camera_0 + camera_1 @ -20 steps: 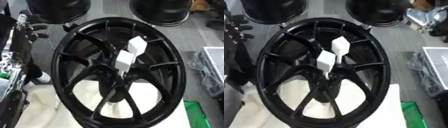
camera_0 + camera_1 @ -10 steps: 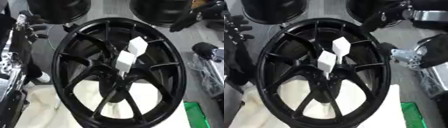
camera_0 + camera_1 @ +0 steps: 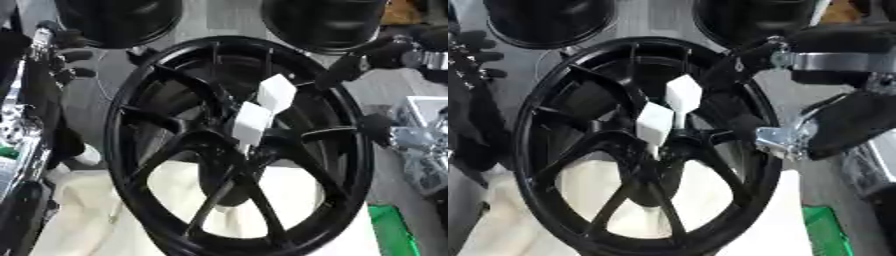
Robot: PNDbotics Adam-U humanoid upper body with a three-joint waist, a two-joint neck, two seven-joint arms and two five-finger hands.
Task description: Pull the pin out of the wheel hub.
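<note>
A big black wheel hub (image 3: pixel 236 150) stands tilted in the middle of the work area, its face turned up toward the robot's head, its lower rim resting on a cream-coloured cloth (image 3: pixel 87 215) that shows through the gaps between the spokes. Two white block-shaped pins (image 3: pixel 262 107) stick up out of the centre of the hub, one just above and to the right of the other, close together. The right hand (image 3: pixel 750 67) reaches in from the upper right, its dark fingers stretched toward the hub's upper right rim and lying over or just at it, near the pins but apart from them; it holds nothing, and its fingers look fairly straight rather than curled. Behind it the right arm's silver-banded wrist and a bulky black forearm (image 3: pixel 842 55) fill the right side of the right eye view, with a silver bracket (image 3: pixel 785 140) showing close to the hub's right edge. The left hand (image 3: pixel 61 50) shows at the upper left, off to the side of the hub and apart from it, dark fingers partly spread and holding nothing. Two more black round wheels (image 3: pixel 118 20) sit beyond the hub at the far edge. A green thing (image 3: pixel 394 230) lies at the lower right, beside the cloth.
</note>
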